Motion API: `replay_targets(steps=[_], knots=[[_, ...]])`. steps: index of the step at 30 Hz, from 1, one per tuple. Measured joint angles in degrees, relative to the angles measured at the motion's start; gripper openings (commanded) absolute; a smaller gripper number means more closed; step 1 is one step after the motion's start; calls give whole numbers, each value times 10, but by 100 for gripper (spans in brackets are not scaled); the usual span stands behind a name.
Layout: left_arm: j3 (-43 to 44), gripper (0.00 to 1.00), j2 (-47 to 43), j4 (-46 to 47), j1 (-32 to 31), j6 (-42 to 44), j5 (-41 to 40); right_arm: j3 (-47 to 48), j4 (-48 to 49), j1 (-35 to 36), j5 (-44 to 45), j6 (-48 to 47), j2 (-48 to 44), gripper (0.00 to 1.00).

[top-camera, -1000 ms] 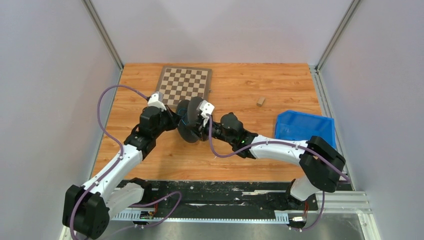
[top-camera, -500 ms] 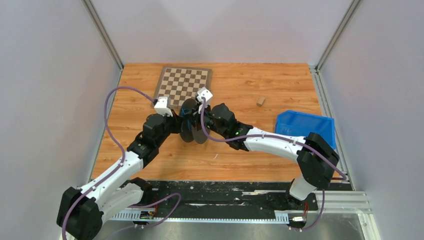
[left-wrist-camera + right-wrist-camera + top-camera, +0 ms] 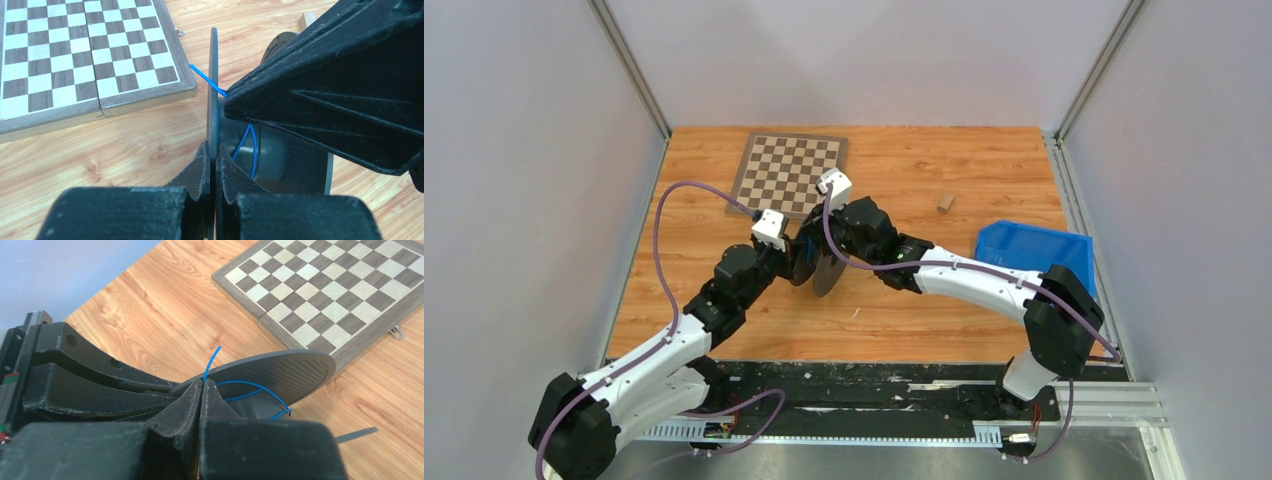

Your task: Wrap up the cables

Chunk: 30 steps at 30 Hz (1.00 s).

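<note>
The cable is a thin blue wire (image 3: pixel 251 145), looped loosely round the hub of a dark grey spool (image 3: pixel 821 264) held above the table. My left gripper (image 3: pixel 214 152) is shut on the edge of one spool flange (image 3: pixel 213 75). My right gripper (image 3: pixel 202 385) is shut on the blue wire (image 3: pixel 212 357) near its free end, which sticks up past the flange (image 3: pixel 280 372). In the top view both grippers, left (image 3: pixel 794 258) and right (image 3: pixel 827 248), meet at the spool just in front of the chessboard. No pale grey wire shows.
An unfolded chessboard (image 3: pixel 789 170) lies at the back left of the wooden table. A small wooden block (image 3: pixel 945 202) lies at the back right. A blue bin (image 3: pixel 1032 252) stands at the right edge. Grey walls close in both sides.
The left wrist has swung right and nearer along with the spool. The right wrist has moved back over the spool. Both grippers stayed shut.
</note>
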Motion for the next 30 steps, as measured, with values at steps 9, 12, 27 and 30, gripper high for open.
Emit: replay_targets(steps=[9,12,27,30], knots=[[5,0,5,-22,-2,-2,-34,6,-60,-2,12,10,-10,0],[16,0,11,-35,-3,-8,-47,7,-70,-2,11,10,-13,0],[17,0,13,-35,-5,-9,-50,102,-182,-1,0,-24,38,0],[17,0,13,-35,-5,-9,-47,113,-188,-1,-6,-35,49,0]])
